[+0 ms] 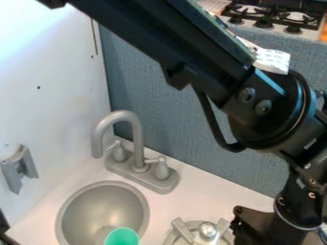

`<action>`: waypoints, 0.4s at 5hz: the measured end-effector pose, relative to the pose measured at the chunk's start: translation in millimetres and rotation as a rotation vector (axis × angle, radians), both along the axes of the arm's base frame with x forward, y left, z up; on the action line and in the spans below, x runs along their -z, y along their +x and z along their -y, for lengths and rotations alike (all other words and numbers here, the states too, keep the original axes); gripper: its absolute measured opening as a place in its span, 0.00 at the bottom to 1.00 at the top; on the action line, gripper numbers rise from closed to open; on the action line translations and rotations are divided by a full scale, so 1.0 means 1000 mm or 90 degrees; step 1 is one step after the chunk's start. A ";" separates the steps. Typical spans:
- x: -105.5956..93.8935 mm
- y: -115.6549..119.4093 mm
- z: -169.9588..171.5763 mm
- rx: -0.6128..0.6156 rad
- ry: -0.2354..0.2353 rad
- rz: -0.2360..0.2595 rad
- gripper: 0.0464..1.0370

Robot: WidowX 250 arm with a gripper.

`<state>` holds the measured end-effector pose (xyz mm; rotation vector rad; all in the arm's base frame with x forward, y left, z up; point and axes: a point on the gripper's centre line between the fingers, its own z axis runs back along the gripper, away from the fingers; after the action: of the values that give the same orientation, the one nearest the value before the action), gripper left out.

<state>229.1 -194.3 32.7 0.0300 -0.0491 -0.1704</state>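
Note:
The black gripper (pixel 260 224) hangs at the lower right, its lower end cut off by the bottom edge. Just left of it is a grey burner-like piece (pixel 207 230) with a shiny silver knob on top; whether the two touch I cannot tell. A green cup (pixel 121 237) is at the near side of the round grey sink (pixel 105 208), partly cut off by the bottom edge.
Behind the sink stands a grey faucet (pixel 137 139) with two handles. A white wall (pixel 51 81) with a grey bracket (pixel 19 167) rises on the left, and a blue-grey panel (pixel 153 95) behind. A stove (pixel 275 16) shows at the top right.

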 end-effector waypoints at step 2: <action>0.011 0.018 0.007 0.017 0.037 -0.009 0.96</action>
<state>246.7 -201.7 21.7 0.0857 -0.0298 -0.1979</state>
